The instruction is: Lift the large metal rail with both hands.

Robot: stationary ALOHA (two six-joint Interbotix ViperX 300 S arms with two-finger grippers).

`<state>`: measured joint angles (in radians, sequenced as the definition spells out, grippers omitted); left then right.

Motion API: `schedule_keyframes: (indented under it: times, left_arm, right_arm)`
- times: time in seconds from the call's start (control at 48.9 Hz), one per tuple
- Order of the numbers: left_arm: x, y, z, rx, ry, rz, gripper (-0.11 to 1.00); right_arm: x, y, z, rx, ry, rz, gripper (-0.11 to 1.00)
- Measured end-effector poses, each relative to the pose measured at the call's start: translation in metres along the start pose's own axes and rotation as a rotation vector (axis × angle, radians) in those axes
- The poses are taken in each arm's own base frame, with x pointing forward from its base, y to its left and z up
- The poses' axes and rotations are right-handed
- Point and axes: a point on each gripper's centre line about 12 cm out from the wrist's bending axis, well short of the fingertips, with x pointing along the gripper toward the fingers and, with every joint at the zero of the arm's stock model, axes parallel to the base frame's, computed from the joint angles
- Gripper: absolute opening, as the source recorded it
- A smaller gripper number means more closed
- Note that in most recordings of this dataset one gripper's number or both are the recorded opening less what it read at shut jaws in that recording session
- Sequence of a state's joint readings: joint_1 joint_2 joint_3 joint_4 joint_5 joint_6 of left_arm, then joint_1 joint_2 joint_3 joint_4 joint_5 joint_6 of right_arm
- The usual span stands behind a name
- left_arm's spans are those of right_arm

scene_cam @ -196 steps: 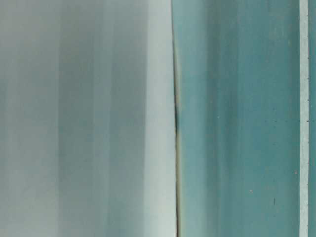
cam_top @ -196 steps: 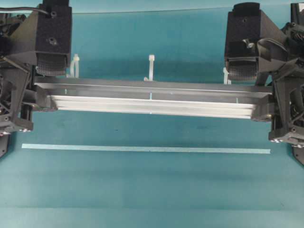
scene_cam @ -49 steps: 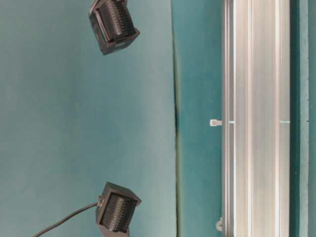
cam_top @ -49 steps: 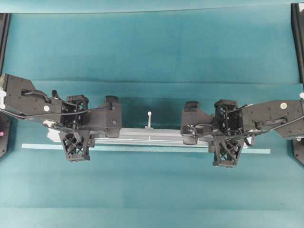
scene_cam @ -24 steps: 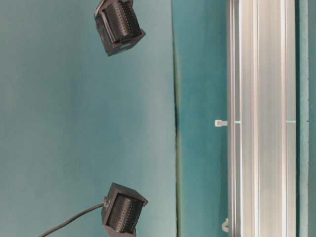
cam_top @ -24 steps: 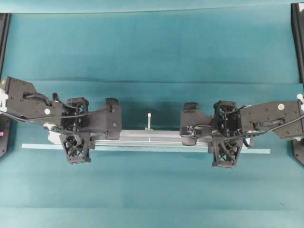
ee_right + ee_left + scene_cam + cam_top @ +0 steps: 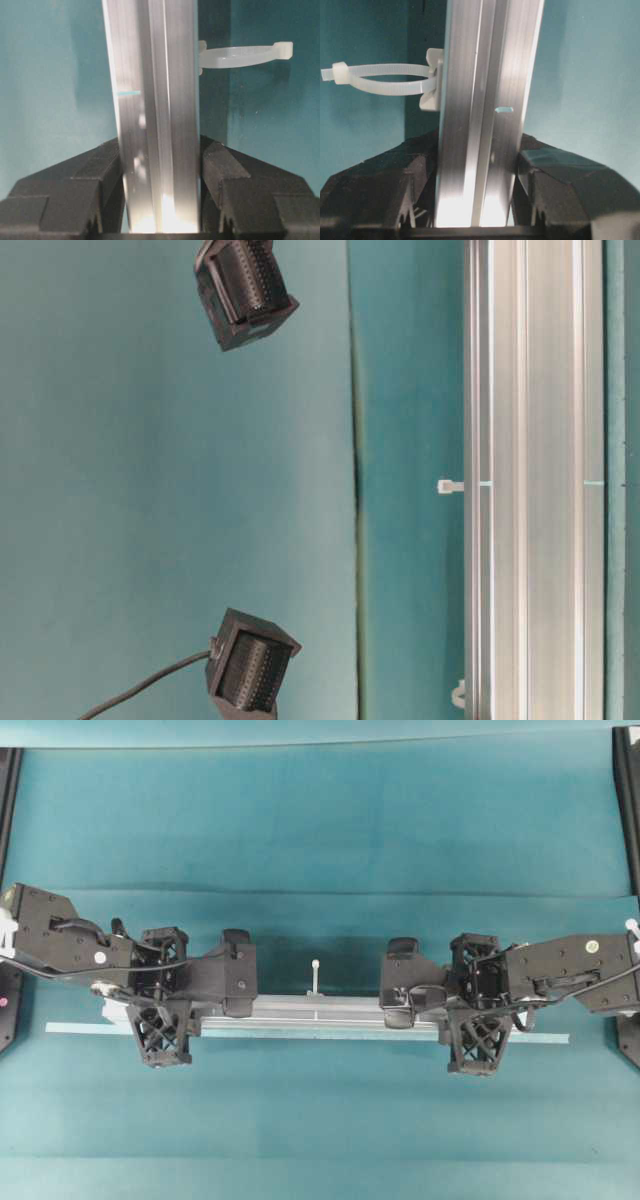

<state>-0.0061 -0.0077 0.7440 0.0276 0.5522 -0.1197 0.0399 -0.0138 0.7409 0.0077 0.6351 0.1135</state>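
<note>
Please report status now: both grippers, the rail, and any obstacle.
Left gripper shut on rail. Right gripper shut on rail. Tape strip alongside on table, not blocking.

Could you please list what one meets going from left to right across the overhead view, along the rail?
Left tool clamped on the large metal rail → middle white zip tie → right tool, also clamped on it.
</note>
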Motion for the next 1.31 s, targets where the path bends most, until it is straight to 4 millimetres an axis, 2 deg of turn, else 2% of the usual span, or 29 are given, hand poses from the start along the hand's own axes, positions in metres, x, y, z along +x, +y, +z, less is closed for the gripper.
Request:
schedule_keyframes:
  times: [1.308]
  left_arm:
    - [0.0012,0.0003,-0.0037,0.005,0.008,0.001,0.36]
  right_arm:
    - [0.0039,-0.0005,0.0005,-0.001,-0.003,-0.001,0.39]
